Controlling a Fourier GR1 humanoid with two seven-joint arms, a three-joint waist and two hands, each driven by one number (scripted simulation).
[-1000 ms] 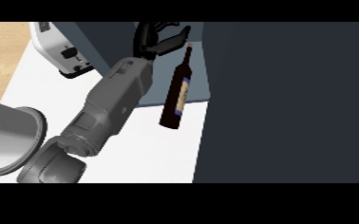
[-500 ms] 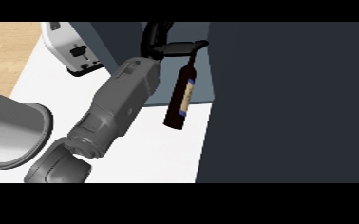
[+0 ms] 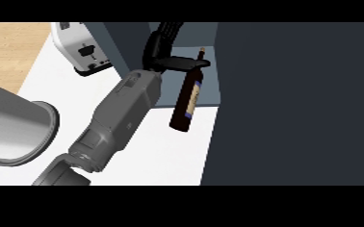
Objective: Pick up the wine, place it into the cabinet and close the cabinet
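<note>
Open beside the wine, the hand sits at the cabinet edge.

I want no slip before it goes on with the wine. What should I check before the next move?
1. Grip: left hand open beside the wine bottle at its neck: not ok.
2. Bottle upright: not ok, tilted.
3. Bottle inside the cabinet: not ok, its base hangs over the counter.
4. Base lifted off the counter: cannot tell.
5. Toaster apart from arm and bottle: ok.
</note>
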